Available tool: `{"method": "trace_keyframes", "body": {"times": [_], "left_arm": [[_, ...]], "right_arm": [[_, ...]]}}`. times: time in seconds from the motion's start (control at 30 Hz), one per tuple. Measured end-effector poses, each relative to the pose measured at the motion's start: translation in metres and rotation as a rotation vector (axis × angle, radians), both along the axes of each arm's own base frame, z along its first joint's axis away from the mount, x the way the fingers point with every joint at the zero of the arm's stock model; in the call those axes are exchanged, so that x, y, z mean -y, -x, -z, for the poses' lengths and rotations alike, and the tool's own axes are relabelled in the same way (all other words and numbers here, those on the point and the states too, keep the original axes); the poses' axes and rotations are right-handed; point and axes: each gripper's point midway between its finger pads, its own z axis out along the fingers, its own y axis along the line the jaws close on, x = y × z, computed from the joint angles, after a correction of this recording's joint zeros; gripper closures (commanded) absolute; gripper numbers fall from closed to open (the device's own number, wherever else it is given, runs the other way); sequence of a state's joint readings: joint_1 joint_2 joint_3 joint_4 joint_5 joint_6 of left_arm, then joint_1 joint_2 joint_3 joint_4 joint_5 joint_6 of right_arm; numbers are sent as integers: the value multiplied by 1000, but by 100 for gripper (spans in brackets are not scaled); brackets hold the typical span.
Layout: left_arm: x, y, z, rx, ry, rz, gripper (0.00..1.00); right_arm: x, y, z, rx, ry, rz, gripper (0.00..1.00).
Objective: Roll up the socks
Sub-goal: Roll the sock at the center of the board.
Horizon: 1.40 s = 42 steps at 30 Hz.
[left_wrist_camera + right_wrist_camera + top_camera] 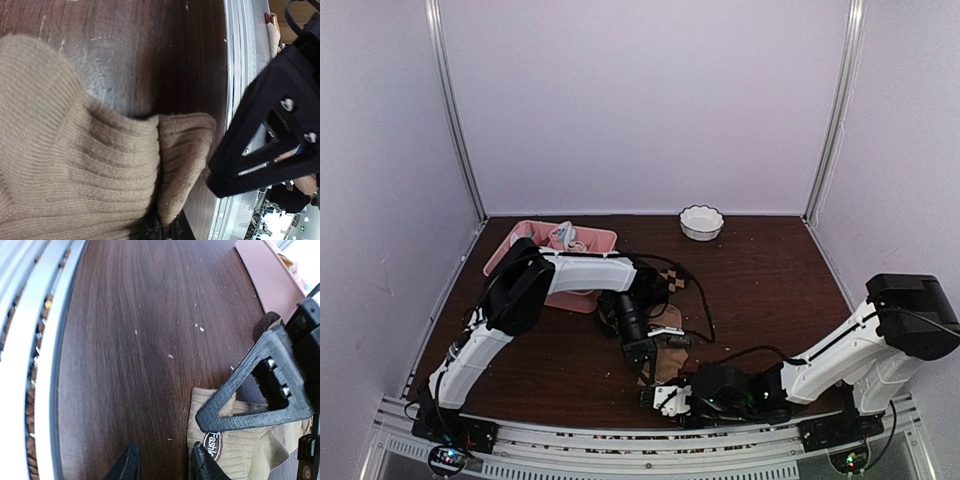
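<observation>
- The tan ribbed knit sock (75, 165) fills the left wrist view, bunched and folded. From above it lies at six o'clock on the dark wooden table (770, 290), near the front edge.
- The left gripper (161, 231) is closed tight on a thin fold of it.
- The right gripper (162, 466) stands partly parted and holds nothing. Bare wood lies between its fingers, and the sock's labelled edge is at its three o'clock.
- The dark brown sock with tan argyle diamonds (677, 281) shows at twelve o'clock of the tan one, mostly hidden by the left arm (580, 272).
- Risk: so thin a pinch may slip out under a pull, loosening the roll.
- Risk: the grippers stand very near each other, and closing in could knock them together.
- Risk: rolling the tan sock alone may leave the argyle one behind.
- The pink divided plastic tray (595, 240) at ten o'clock and the white fluted bowl (701, 222) at one o'clock lie well apart.
</observation>
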<state>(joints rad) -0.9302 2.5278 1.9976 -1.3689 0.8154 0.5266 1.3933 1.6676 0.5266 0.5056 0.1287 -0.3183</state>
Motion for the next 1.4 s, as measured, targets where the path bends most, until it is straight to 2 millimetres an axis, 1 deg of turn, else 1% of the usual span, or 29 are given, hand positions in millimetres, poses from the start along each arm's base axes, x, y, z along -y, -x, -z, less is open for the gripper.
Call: {"method": "trace_keyframes", "body": {"times": [0.1, 0.37, 0.53, 0.67, 0.93, 1.0, 1.03, 1.07, 1.1, 1.13, 1.2, 1.23, 1.27, 1.3, 1.33, 1.4], "left_arm": [[0, 0, 0, 1, 5, 7, 100], [-1, 1, 0, -2, 15, 22, 100], [0, 1, 0, -9, 21, 26, 100], [-1, 1, 0, -11, 26, 31, 96], [-3, 1, 0, 1, 47, 62, 87], [-7, 0, 0, 2, 37, 69, 81], [-9, 0, -1, 1, 33, 71, 76], [-11, 0, -2, 0, 27, 73, 67], [-13, 0, -2, 7, 28, 78, 54], [-15, 2, -5, 4, 30, 79, 46], [-21, 4, -12, 21, 36, 88, 37], [-23, 4, -14, 44, 43, 97, 10], [-26, 6, -16, 67, 53, 107, 3], [-29, 6, -18, 95, 62, 116, 2], [-30, 4, -22, 114, 72, 114, 2], [-36, -6, -27, 197, 95, 113, 2]], "right_arm": [[3, -6, 8, 30, 38, -6, 66], [2, -19, 7, 86, 45, 3, 66], [4, -24, 9, 82, 49, 10, 74], [5, -27, 10, 67, 47, 14, 82], [0, -37, 13, -12, 36, 53, 83], [-4, -39, 13, -36, 41, 57, 86], [-6, -40, 14, -48, 43, 59, 88], [-8, -40, 14, -65, 40, 60, 90], [-9, -41, 14, -81, 38, 62, 92], [-9, -42, 15, -94, 38, 63, 93], [-11, -42, 15, -134, 22, 67, 95], [-12, -42, 15, -153, 14, 68, 97], [-14, -43, 15, -170, 6, 69, 99], [-17, -43, 15, -186, -1, 70, 100], [-22, -39, 13, -199, -12, 35, 100], [-31, -30, 15, -247, -21, 14, 100]]}}
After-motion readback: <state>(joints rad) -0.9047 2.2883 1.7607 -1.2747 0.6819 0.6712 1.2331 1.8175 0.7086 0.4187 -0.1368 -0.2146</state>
